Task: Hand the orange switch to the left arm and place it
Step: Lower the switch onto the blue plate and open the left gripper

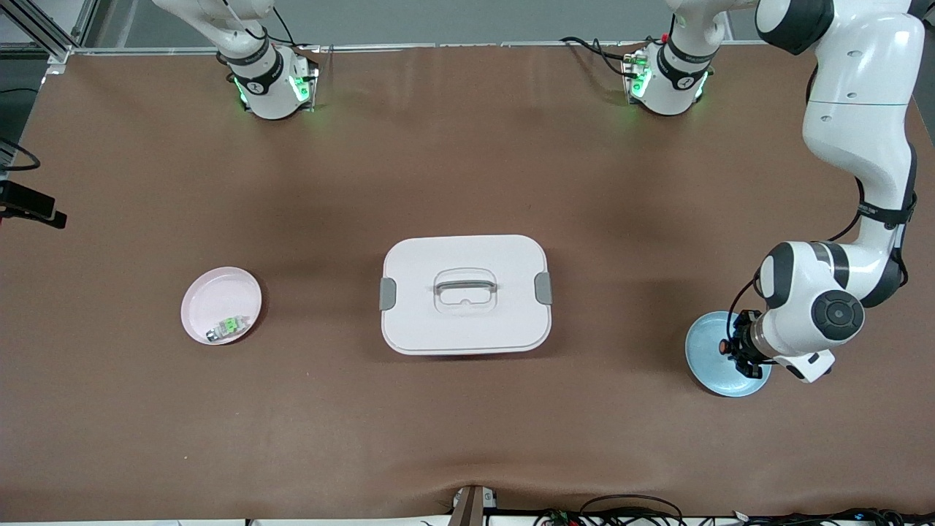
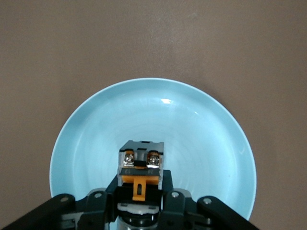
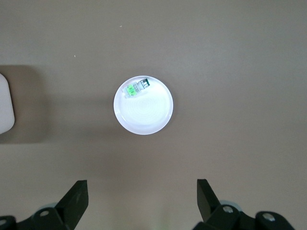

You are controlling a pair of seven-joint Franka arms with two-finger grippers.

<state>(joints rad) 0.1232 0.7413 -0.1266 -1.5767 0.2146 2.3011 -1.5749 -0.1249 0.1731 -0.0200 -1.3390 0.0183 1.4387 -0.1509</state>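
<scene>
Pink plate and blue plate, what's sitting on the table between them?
Front view: the white box sits between the pink plate and the blue plate.

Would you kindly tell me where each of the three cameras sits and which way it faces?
Front view: high across the table, facing both arm bases; it shows the box, the pink plate and the left arm over the blue plate.
Left wrist view: on the left arm, looking down at the blue plate; the left pincer grips the orange switch.
Right wrist view: on the right arm, high over the pink plate; the right pincer is open.
Shared: each wrist view's plate appears in the front view.
</scene>
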